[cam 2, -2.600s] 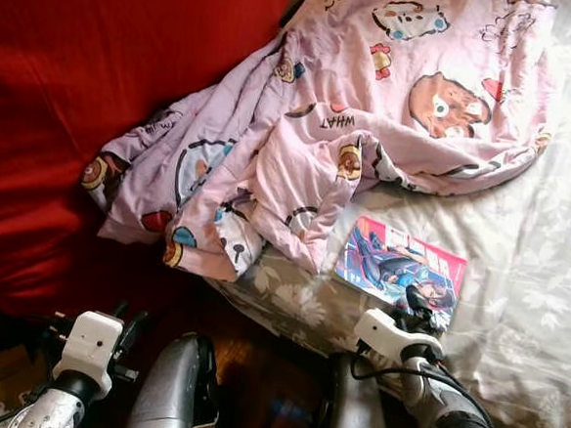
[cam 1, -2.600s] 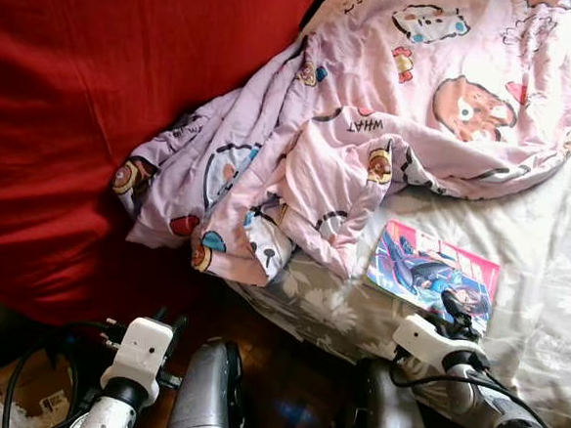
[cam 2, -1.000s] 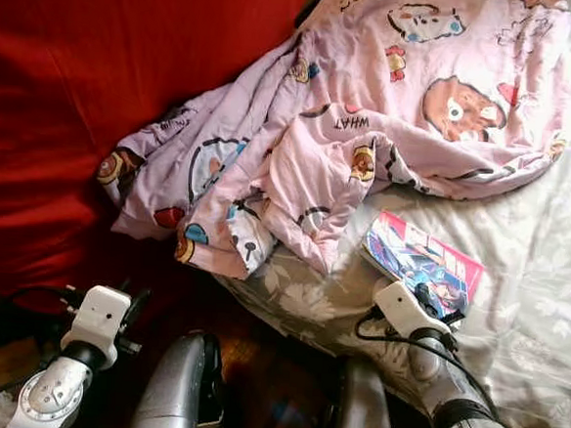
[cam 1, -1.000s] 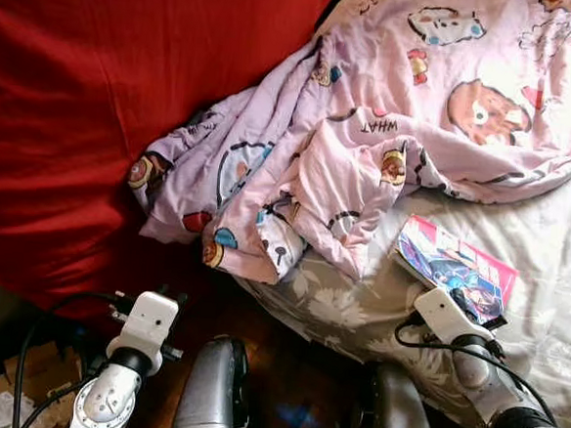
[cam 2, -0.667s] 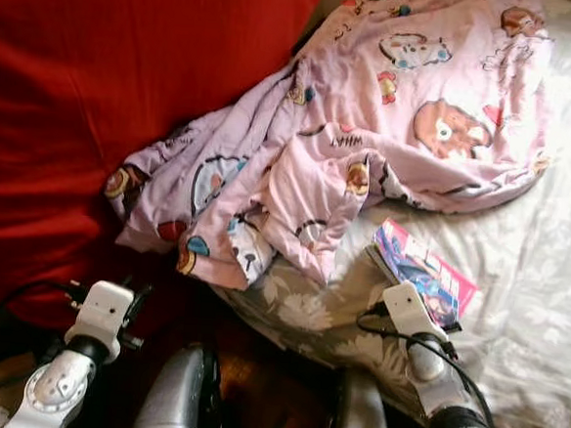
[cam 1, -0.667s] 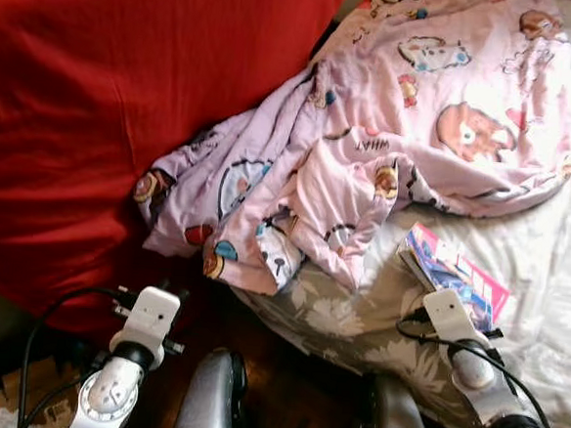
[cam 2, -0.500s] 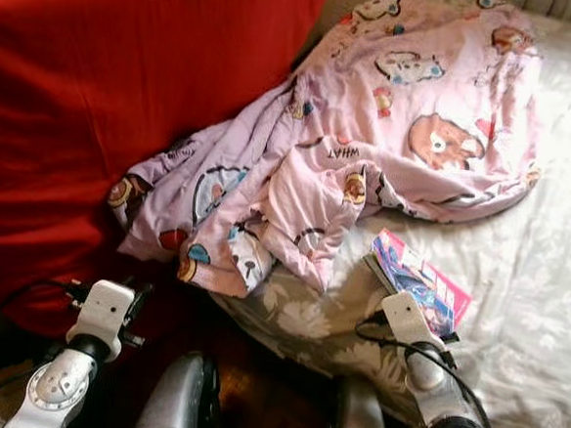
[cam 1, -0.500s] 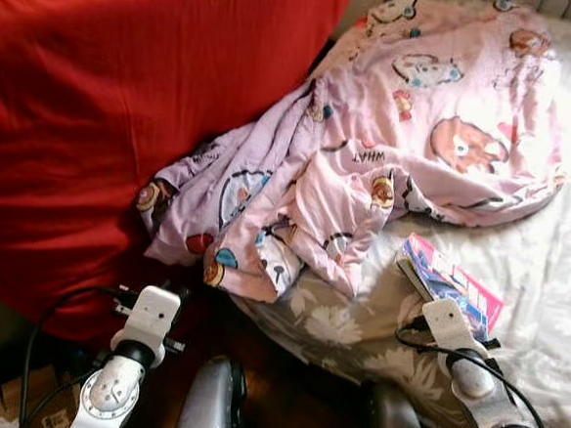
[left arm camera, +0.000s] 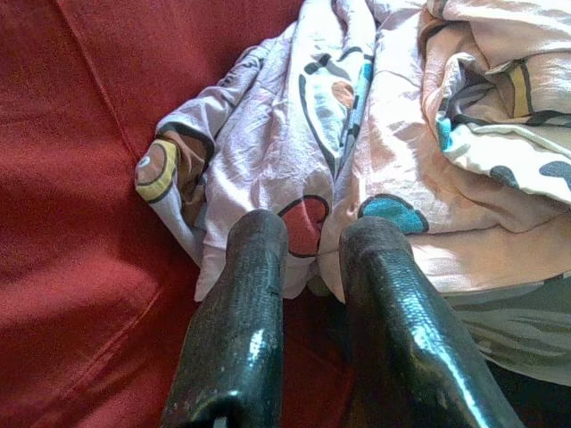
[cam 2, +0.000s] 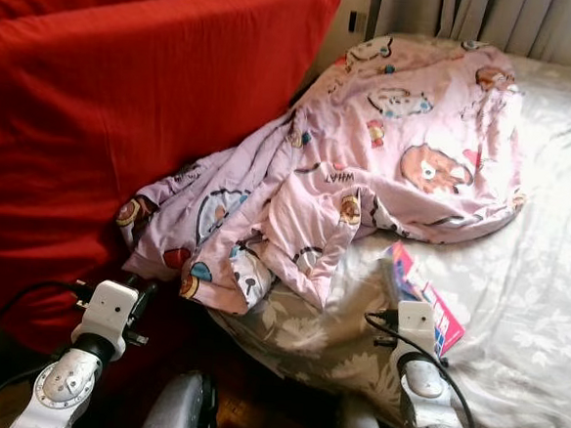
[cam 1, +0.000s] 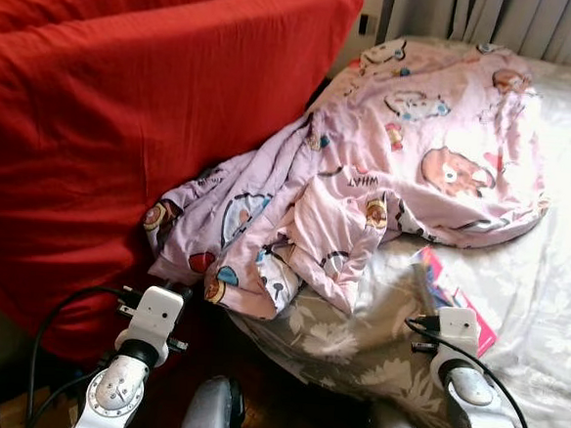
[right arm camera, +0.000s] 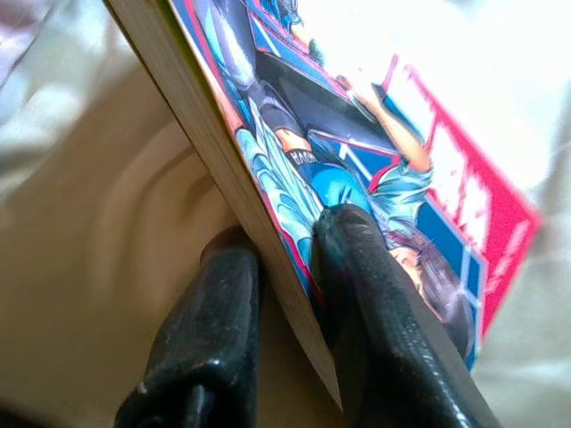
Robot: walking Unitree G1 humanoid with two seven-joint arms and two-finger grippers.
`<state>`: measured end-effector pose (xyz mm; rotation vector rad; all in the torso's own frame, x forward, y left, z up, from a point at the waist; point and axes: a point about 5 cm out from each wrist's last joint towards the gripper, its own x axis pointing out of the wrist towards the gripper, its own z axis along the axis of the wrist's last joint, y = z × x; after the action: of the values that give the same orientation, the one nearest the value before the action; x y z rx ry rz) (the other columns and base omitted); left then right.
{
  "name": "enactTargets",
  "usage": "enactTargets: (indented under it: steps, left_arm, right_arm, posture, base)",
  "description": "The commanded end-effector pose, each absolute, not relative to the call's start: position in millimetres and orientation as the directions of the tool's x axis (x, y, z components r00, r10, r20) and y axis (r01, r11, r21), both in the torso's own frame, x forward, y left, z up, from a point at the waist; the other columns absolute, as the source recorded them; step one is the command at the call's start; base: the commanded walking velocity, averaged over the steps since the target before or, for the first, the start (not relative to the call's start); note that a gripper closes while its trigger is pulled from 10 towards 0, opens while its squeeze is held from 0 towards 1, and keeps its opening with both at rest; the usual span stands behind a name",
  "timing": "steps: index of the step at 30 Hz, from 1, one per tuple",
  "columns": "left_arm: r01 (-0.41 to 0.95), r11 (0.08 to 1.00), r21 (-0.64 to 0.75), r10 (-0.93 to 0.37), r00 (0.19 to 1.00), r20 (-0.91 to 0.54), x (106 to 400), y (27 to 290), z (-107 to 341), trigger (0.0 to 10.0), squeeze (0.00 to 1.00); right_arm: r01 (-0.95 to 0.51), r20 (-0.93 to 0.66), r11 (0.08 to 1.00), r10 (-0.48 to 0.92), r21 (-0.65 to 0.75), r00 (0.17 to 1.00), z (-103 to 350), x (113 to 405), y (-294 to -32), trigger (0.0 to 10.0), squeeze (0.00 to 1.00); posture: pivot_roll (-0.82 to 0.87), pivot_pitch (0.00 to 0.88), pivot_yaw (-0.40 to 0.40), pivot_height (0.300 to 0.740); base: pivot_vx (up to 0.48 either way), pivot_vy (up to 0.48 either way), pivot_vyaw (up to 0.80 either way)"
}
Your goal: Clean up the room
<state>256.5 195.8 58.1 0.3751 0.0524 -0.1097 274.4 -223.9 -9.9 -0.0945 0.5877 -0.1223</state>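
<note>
**Two grippers, one comic book pinched**

Head views: the right gripper (cam 1: 433,344) clamps a comic book (cam 1: 453,296) tilted up off the bed (cam 1: 545,281), just beside the rumpled pink cartoon blanket (cam 1: 406,173); the left gripper (cam 1: 177,290) hangs low before the red sofa (cam 1: 116,114). Left wrist view: its fingers (left arm camera: 245,303) are slightly parted, holding nothing, pointing at the blanket's hanging edge. Right wrist view: fingers (right arm camera: 375,285) pinch the book's edge between them.
</note>
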Motion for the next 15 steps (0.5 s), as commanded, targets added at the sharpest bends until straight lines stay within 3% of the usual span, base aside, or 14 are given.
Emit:
enactTargets:
  steps: [1, 5, 6, 7, 8, 9, 10, 11, 12, 13, 14, 15]
  left_arm:
    - [0.112, 0.921, 0.373, -0.090, 0.993, -0.076, 255.8, 197.2, 55.5, 10.0, 0.00]
    - [0.108, 0.921, 0.374, -0.086, 0.993, -0.076, 254.4, 198.4, 53.9, 10.0, 0.00]
    - [0.107, 0.921, 0.374, -0.085, 0.993, -0.076, 253.7, 198.5, 53.4, 10.0, 0.00]
    - [0.107, 0.921, 0.374, -0.084, 0.993, -0.077, 253.1, 198.5, 52.7, 10.0, 0.00]
    - [0.107, 0.922, 0.373, -0.084, 0.993, -0.078, 252.7, 198.5, 52.3, 10.0, 0.00]
    - [0.106, 0.922, 0.373, -0.083, 0.993, -0.079, 252.0, 198.4, 51.5, 10.0, 0.00]
    - [0.106, 0.922, 0.373, -0.082, 0.993, -0.081, 251.2, 198.4, 50.5, 10.0, 0.00]
    - [0.106, 0.922, 0.372, -0.081, 0.993, -0.082, 251.0, 198.4, 50.2, 10.0, 0.00]
    - [0.105, 0.922, 0.372, -0.080, 0.993, -0.083, 250.8, 198.4, 49.8, 10.0, 0.00]
    - [0.105, 0.923, 0.371, -0.079, 0.993, -0.083, 250.8, 198.5, 49.6, 10.0, 0.00]
    - [0.104, 0.923, 0.371, -0.078, 0.993, -0.083, 250.7, 198.6, 49.5, 10.0, 0.00]
    - [0.103, 0.923, 0.371, -0.077, 0.994, -0.083, 250.7, 198.8, 49.1, 10.0, 0.00]
  right_arm:
    - [0.098, -0.553, 0.991, -0.129, -0.086, 0.823, -9.8, 274.3, -221.7, 10.0, 0.13]
    - [0.081, -0.567, 0.994, -0.110, -0.075, 0.816, -10.6, 274.5, -218.6, 10.0, 0.13]
    - [0.080, -0.567, 0.994, -0.107, -0.073, 0.817, -10.3, 274.7, -218.2, 10.0, 0.27]
    - [0.079, -0.566, 0.994, -0.105, -0.070, 0.818, -10.1, 274.8, -218.2, 10.0, 1.00]
    - [0.079, -0.565, 0.995, -0.104, -0.068, 0.819, -10.0, 274.8, -218.1, 10.0, 1.00]
    - [0.080, -0.562, 0.995, -0.102, -0.064, 0.821, -9.4, 275.0, -218.3, 8.5, 1.00]
    - [0.078, -0.557, 0.995, -0.098, -0.060, 0.825, -8.3, 275.8, -218.2, 0.0, 1.00]
    - [0.076, -0.555, 0.995, -0.096, -0.059, 0.827, -7.9, 276.1, -218.0, 0.0, 1.00]
    - [0.067, -0.548, 0.996, -0.089, -0.060, 0.831, -6.6, 277.2, -217.9, 0.0, 0.97]
    - [0.061, -0.544, 0.996, -0.086, -0.064, 0.834, -5.7, 277.8, -217.8, 0.0, 0.42]
    - [0.057, -0.541, 0.996, -0.084, -0.067, 0.837, -4.9, 278.5, -217.7, 0.0, 0.02]
    - [0.055, -0.535, 0.996, -0.084, -0.070, 0.840, -3.7, 279.4, -217.7, 0.0, 0.00]
  posture:
    - [0.10, 0.045, 0.047, 0.601]
    - [0.10, 0.045, 0.045, 0.601]
    - [0.10, 0.045, 0.043, 0.601]
    - [0.10, 0.045, 0.043, 0.601]
    - [0.10, 0.045, 0.043, 0.601]
    - [0.10, 0.046, 0.042, 0.601]
    - [0.10, 0.046, 0.041, 0.601]
    - [0.10, 0.046, 0.041, 0.601]
    - [0.10, 0.044, 0.039, 0.601]
    - [0.10, 0.044, 0.039, 0.601]
    - [0.10, 0.044, 0.039, 0.601]
    - [0.10, 0.042, 0.039, 0.601]
  base:
    - [0.000, 0.000, 0.00]
    - [0.000, 0.000, 0.00]
    - [0.000, 0.000, 0.00]
    - [0.000, 0.000, 0.00]
    - [0.000, 0.000, 0.00]
    - [0.000, 0.000, 0.00]
    - [0.000, 0.000, 0.00]
    - [0.000, 0.000, 0.00]
    - [0.000, 0.000, 0.00]
    - [0.000, 0.000, 0.00]
    - [0.000, 0.000, 0.00]
    - [0.000, 0.000, 0.00]
